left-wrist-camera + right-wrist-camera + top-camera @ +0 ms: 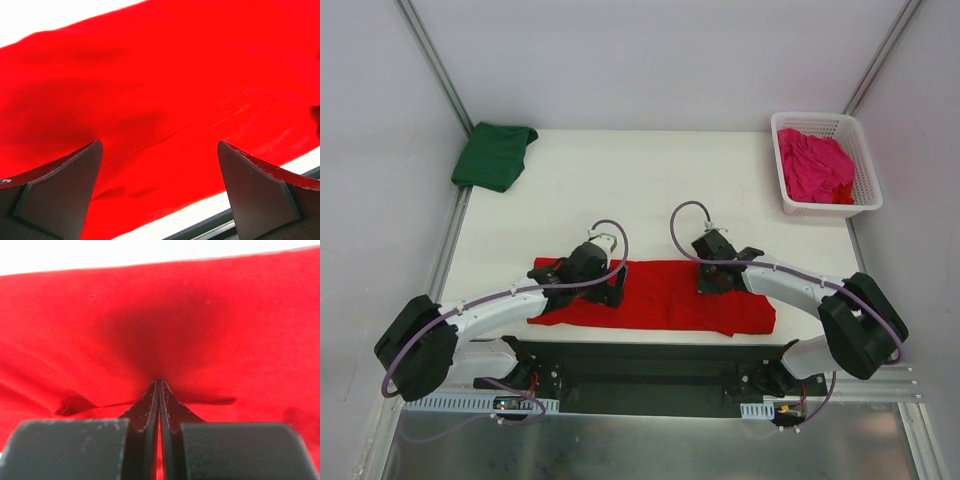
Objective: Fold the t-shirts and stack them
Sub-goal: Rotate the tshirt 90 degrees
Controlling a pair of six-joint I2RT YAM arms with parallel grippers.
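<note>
**Work item.** Red t-shirt (665, 295) lies flat along the near edge of the table (650, 190), roughly mid-width. Its long axis runs L–R, parallel to that edge. It looks partly folded into a long band, so the fold step is judged in progress and not complete.

**L gripper** (159, 145): jaws fully wide, holding nothing. It sits over the L part of the band, with cloth directly below and between the fingers (65, 190). From the wrist cam, contact w/ the fabric cannot be confirmed.

**R gripper** (160, 382): jaws closed tight, tips meeting the cloth on the R half of the band. Creases radiate from the tip point. Whether a fold is nipped or the tips only press down cannot be told.

**Key relation.** Both arms sit on the same garment, one per half, spaced along its long axis. L arm is nearer the L end, R arm nearer the R end. Any end-to-centre fold therefore travels along the near edge, not toward the far edge.

**Containers.**
- White lattice basket (825, 208), far R corner: holds the pink t-shirt (815, 165), crumpled and not yet folded.
- Green t-shirt (492, 155): far L corner, outside any container, lying as a compact bundle, well apart from both arms.
</note>
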